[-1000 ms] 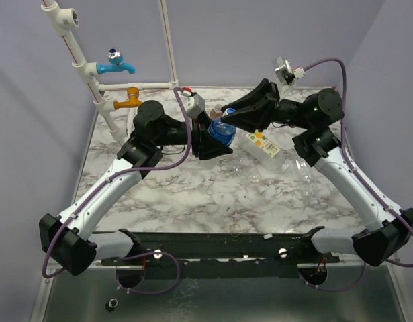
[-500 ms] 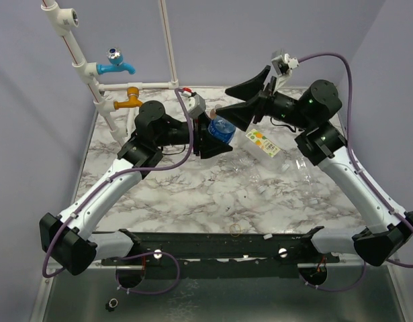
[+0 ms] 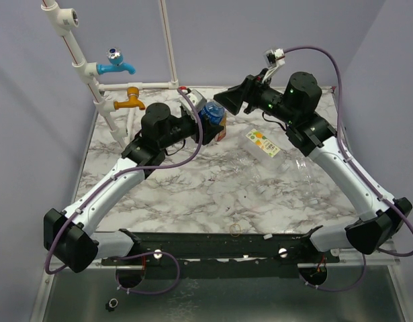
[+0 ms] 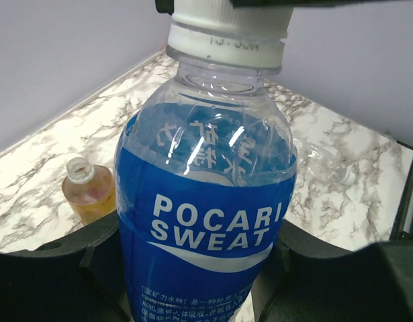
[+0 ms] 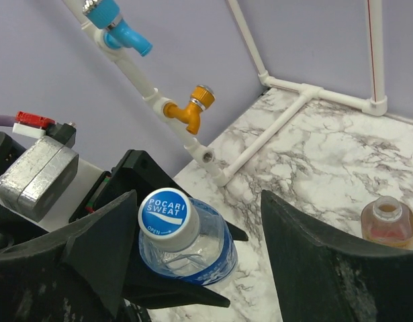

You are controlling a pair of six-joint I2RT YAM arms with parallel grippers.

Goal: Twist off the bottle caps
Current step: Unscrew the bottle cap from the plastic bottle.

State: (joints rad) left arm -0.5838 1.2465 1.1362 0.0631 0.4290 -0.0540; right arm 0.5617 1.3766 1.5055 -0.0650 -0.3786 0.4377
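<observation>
Starting at my own end of the table (image 3: pixel 193 184): low in the middle of the overhead frame there's a thin yellowish ring (image 3: pixel 236 229) lying near the rail, not my problem. Further up, right of centre, a labelled clear bottle (image 3: pixel 262 142) and a plain clear bottle (image 3: pixel 305 168) lie on their sides on the marble, and honestly I can't tell from up there whether either has a cap on. Then the real business, upper middle of that frame: my left gripper (image 3: pixel 205 126) is clamped round the body of the blue-labelled bottle (image 4: pixel 206 221), cap end up, and it looks lifted clear of the marble. Its cap (image 5: pixel 167 218), white with a blue top, is still screwed on. My right gripper (image 5: pixel 198 201) is spread wide with one finger either side of that cap in the wrist view, not touching it as far as I can see. So I'd say I'm partway through this one bottle, between grabs. Next move, I reckon: centre on the cap, pinch it square, then twist while the left side holds firm so the bottle doesn't spin along. Past that, at the right edge of my right wrist frame, the amber bottle (image 5: pixel 387 221) stands with its neck open. Farthest back, upper left, are the orange tap (image 5: pixel 193 111) and blue tap (image 5: pixel 119 20) on their white pipe.
</observation>
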